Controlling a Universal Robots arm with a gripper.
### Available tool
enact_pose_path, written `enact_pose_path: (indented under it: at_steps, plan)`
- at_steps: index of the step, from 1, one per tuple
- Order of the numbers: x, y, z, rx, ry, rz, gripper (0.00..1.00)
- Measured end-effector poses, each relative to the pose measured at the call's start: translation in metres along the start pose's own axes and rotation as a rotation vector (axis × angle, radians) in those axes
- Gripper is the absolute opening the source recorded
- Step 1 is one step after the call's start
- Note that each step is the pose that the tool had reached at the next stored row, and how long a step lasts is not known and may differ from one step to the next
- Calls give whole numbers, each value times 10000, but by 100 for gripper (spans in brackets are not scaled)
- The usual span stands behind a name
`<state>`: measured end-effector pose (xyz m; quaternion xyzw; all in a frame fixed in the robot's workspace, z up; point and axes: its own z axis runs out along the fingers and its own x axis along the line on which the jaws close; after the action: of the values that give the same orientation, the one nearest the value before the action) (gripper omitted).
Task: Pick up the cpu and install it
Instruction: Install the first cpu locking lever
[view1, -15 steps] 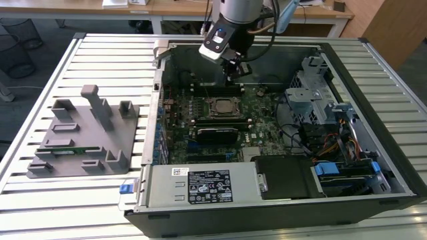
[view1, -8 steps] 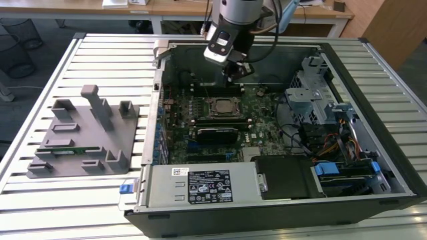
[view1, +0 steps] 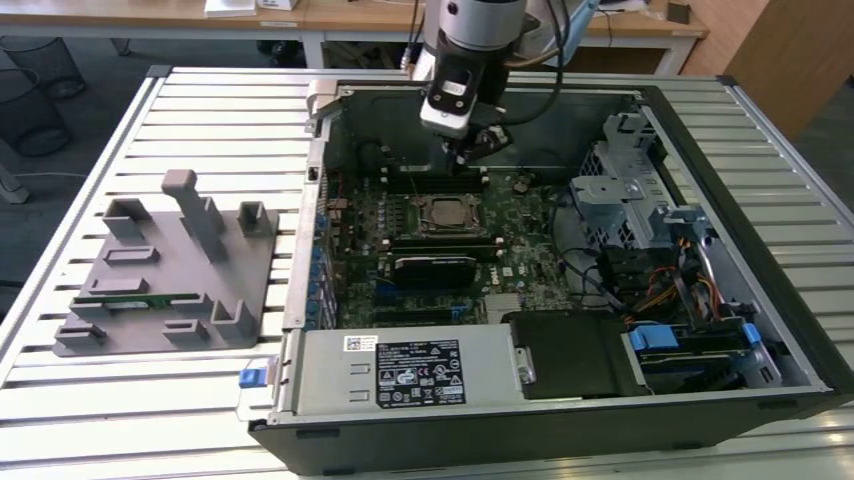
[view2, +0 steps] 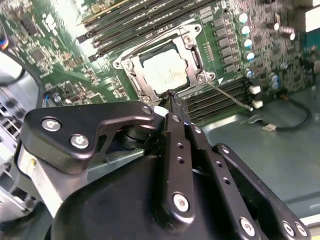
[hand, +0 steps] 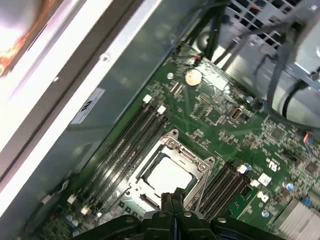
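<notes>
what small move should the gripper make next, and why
Probably lift straight up, away from the board. The shiny silver square cpu already lies inside the metal-framed socket, and the black gripper, fingers together and empty, hovers beside the socket.

silver-grey cpu on green motherboard, black pincer.

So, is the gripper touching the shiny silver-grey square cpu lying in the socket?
Apart. In the exterior view the gripper ends clear of the silver-grey square cpu, with black memory slots showing between them.
</notes>
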<state>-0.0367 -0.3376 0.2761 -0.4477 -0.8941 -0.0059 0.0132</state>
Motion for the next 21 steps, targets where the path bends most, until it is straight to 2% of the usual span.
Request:
enact_pose_path:
  at_steps: [21]
  plan:
    - [-1, 0, 33, 111, -5, -3829, 11]
